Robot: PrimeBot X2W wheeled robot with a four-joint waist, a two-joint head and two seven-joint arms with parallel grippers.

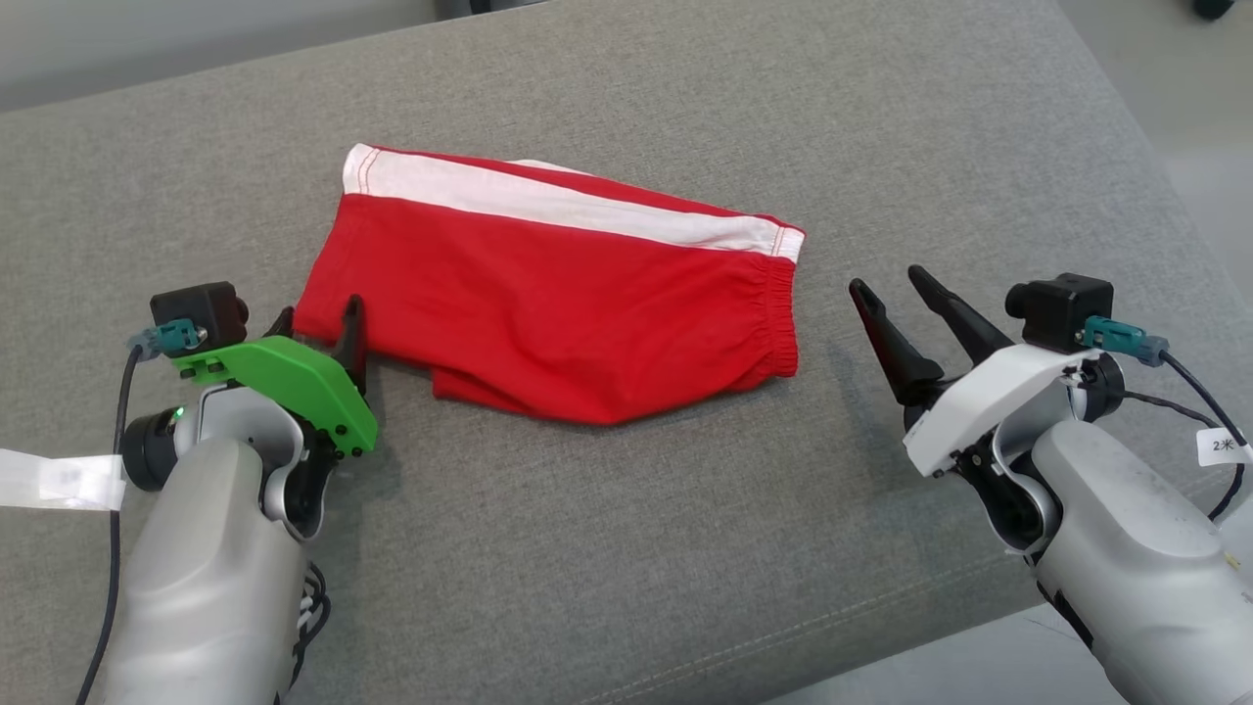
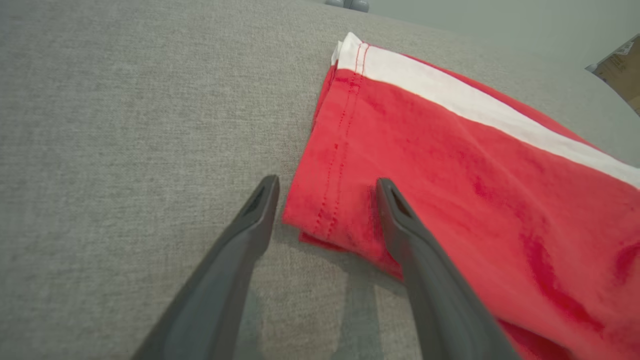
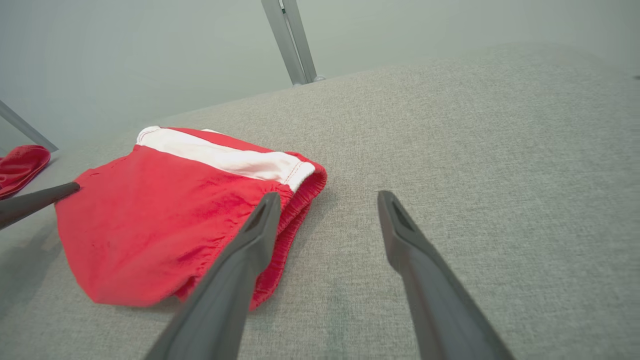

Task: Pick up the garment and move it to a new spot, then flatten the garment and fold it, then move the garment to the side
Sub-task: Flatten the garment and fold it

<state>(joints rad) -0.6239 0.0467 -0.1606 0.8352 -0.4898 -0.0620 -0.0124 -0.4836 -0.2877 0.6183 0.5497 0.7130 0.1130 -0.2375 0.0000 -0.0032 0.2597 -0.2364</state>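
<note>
At the garment corner, the left gripper gapes wide, empty.

The shorts are soft matt red-and-white cloth, the worktop is coarse grey woven fabric, and the fingers of my left hand are smooth matt dark plastic.

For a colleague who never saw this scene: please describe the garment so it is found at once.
A wide grey fabric surface lies before the robot. Near its middle, between the left gripper and the right gripper, lie red shorts. Their white stripe and gathered waistband set them apart.
</note>
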